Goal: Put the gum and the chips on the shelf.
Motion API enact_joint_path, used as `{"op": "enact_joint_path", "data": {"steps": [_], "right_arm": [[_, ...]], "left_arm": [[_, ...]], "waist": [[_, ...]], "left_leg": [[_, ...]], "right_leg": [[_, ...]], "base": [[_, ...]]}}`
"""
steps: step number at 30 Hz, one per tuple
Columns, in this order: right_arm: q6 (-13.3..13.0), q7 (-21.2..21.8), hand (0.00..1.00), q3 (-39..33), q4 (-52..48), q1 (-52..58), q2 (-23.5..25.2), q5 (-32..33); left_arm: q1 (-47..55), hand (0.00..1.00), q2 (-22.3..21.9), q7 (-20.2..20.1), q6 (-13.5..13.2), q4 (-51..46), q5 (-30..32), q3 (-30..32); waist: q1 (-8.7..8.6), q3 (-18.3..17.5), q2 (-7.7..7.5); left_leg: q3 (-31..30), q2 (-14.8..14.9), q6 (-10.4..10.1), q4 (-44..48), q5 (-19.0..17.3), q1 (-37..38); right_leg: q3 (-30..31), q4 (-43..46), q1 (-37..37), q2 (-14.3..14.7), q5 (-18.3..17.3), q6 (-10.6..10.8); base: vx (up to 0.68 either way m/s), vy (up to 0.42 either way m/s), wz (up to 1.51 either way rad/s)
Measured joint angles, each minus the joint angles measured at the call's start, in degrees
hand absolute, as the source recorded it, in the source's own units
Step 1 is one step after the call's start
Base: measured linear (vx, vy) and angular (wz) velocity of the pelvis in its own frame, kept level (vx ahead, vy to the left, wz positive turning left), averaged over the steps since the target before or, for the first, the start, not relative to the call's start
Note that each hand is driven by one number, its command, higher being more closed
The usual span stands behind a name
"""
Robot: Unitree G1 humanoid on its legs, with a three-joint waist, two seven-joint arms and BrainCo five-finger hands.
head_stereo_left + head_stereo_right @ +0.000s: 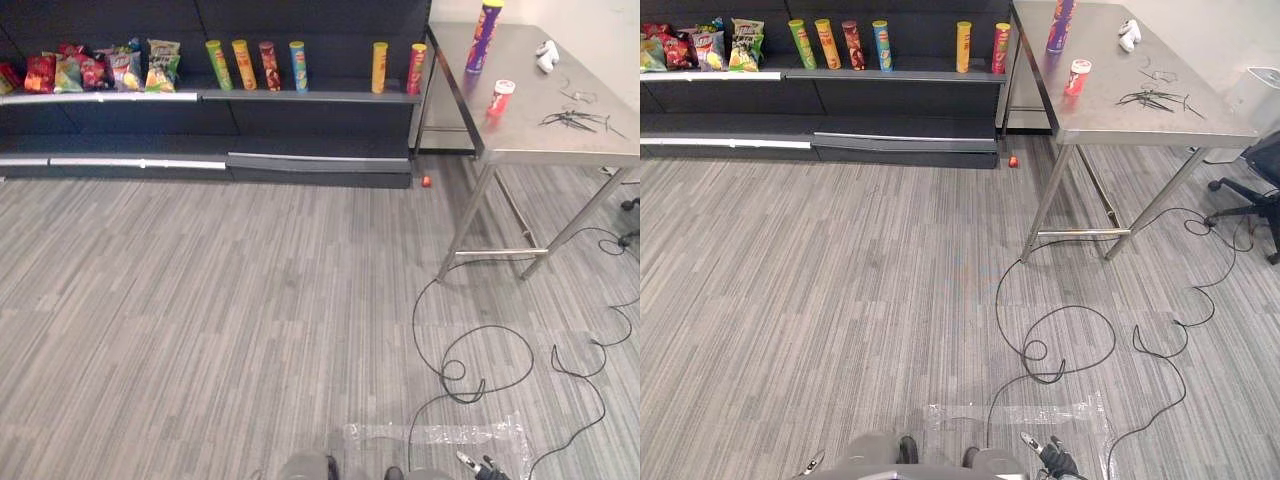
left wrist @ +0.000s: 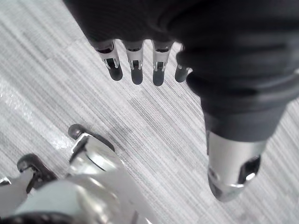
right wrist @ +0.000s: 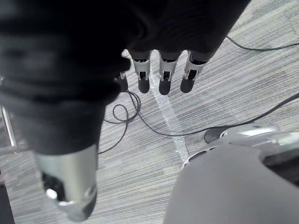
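Your left hand (image 2: 136,70) and right hand (image 3: 163,77) hang empty, fingers straight. The chips can (image 1: 482,38) and gum tub (image 1: 499,98) stand on the surface (image 1: 560,140) at 1 o'clock, with the shelf (image 1: 300,96) at 11. The can's probably light, stiff and slick, so wrap its middle. Pinch the gum's sides.

Your left hand (image 2: 158,63) shows shiny metal fingers (image 2: 135,60) with matt dark tips under a ribbed dark cover (image 2: 224,56); your right hand (image 3: 163,74) looks the same. Beneath both hands the floor (image 1: 200,300) is matt and streaked, with a glossy clear film strip (image 1: 430,435). Far ahead of them, the tabletop (image 1: 560,140) is brushed metal, the shelf (image 1: 300,97) matt dark, its bags (image 1: 100,70) glossy.
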Motion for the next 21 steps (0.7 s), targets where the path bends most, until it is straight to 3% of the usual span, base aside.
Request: {"op": "enact_joint_path", "data": {"steps": [2, 5, 7, 9, 10, 11, 12, 14, 16, 19, 20, 21], "right_arm": [[-0.08, 0.07, 0.0, -0.01, -0.75, 0.14, 0.02, 0.0], [-0.45, 1.01, 0.0, -0.04, -1.34, 0.35, 0.0, 0.01], [-0.58, 2.05, 0.0, -0.37, -1.46, 0.5, -0.13, -0.04], [-0.89, 3.1, 0.0, -0.64, -1.44, 0.7, -0.68, -0.53], [-0.92, 3.71, 0.0, -0.66, -1.1, 0.99, -1.4, -0.75], [-0.87, 3.73, 0.0, -0.64, -0.96, 1.04, -1.3, -0.88], [-0.87, 3.97, 0.0, -0.68, -0.04, 0.89, -0.79, -2.67], [-1.06, 4.07, 0.0, -0.77, 0.11, 0.7, 0.49, -4.3], [-1.84, 3.34, 0.0, -1.68, 0.64, 0.54, 1.2, -5.82], [-2.26, 1.36, 0.0, -3.95, 1.22, 1.07, 1.89, -6.23], [-2.35, 0.58, 0.0, -4.76, 1.24, 0.88, 2.18, -6.27], [-2.83, -0.4, 0.0, -5.27, 1.23, 1.11, 2.37, -6.11]], "left_arm": [[0.79, 0.0, -0.61, -0.41, -0.34, 0.03, -1.52, 0.79], [1.38, 0.0, -0.94, -2.38, -0.79, 0.08, -2.53, 1.33], [1.6, 0.0, -1.32, -2.69, -0.79, 0.07, -3.3, 1.83], [2.15, 0.0, -1.73, -3.35, -0.76, 0.17, -3.55, 1.78], [2.79, 0.0, -2.22, -3.39, -0.65, 0.5, -4.67, 1.73], [2.99, 0.0, -2.28, -3.4, -0.65, 0.74, -4.86, 1.74], [3.22, 0.0, -1.39, -3.43, -0.61, 1.17, -4.75, 1.47], [2.33, 0.0, -0.13, -3.53, -0.79, 1.19, -4.43, 1.36], [1.37, 0.0, 0.53, -3.53, -0.57, 1.22, -1.57, 1.4], [0.93, 0.0, 0.69, -3.12, -0.44, 1.46, 0.15, 1.55], [1.03, 0.0, 0.85, -2.93, -0.32, 1.47, 0.89, 1.48], [1.16, 0.0, 1.07, -2.99, -0.3, 1.42, 1.84, 0.8]], "waist": [[-0.03, 0.45, 0.06], [0.0, 0.27, -0.45], [-0.03, 0.28, -0.35], [-0.12, 0.49, 0.64], [-0.09, 1.22, 1.86], [-0.11, 1.41, 1.89], [0.58, 1.46, 0.74], [0.25, 1.08, -0.92], [-0.12, 0.14, -1.71], [0.08, -1.01, -2.11], [-0.06, -0.9, -2.29], [-0.13, -0.77, -2.88]], "left_leg": [[0.36, 1.75, 0.57, 0.98, -2.82, -1.31], [0.94, 3.37, 0.46, -11.48, -2.62, -1.07], [-0.18, 3.81, -0.22, -21.78, 0.76, -1.35], [-3.83, 5.65, -2.57, -32.62, 4.26, -1.04], [-5.24, 7.78, -3.99, -33.06, 6.43, -0.44], [-5.15, 7.72, -4.4, -32.04, 8.16, -0.1], [-4.86, 5.78, -4.32, -27.53, 9.64, 0.07], [-4.87, 4.36, -3.73, -21.5, 6.41, -1.33], [-4.31, 2.5, -2.24, -17.98, 2.36, -1.44], [-2.19, -0.34, -0.17, -17.64, -0.21, 0.57], [-1.3, -2.18, 1.15, -18.73, -1.04, 2.99], [-0.17, -3.89, 2.24, -20.43, -1.76, 5.89]], "right_leg": [[0.34, 0.92, 1.16, -0.5, -1.06, -0.18], [2.61, 3.1, 2.06, -3.58, -3.41, 1.54], [3.98, 3.76, 2.43, -5.78, -4.89, 3.04], [5.82, 4.05, 4.08, -6.74, -7.2, 5.14], [7.33, 4.09, 6.95, -7.1, -9.21, 7.26], [7.69, 4.06, 7.76, -7.6, -9.73, 7.72], [9.68, 3.46, 9.85, -9.36, -10.74, 6.39], [11.24, 4.73, 10.08, -9.55, -7.97, 5.51], [12.92, 8.73, 8.66, -10.9, -3.68, 6.42], [14.76, 19.28, 4.11, -13.62, 0.0, 6.23], [14.72, 27.5, 0.88, -15.62, 4.2, 5.77], [14.16, 33.72, -1.99, -17.88, 11.33, 6.24]], "base": [[0.1, 0.07, -0.08], [0.17, 0.139, -0.23], [0.25, 0.25, -0.28], [0.31, 0.392, -0.44], [0.41, 0.54, -0.46], [0.45, 0.542, -0.56], [0.42, 0.374, -0.42], [0.39, 0.284, -0.22], [0.31, 0.259, 0.01], [0.27, 0.218, -0.07], [0.28, 0.192, 0.02], [0.28, 0.193, 0.02]]}}
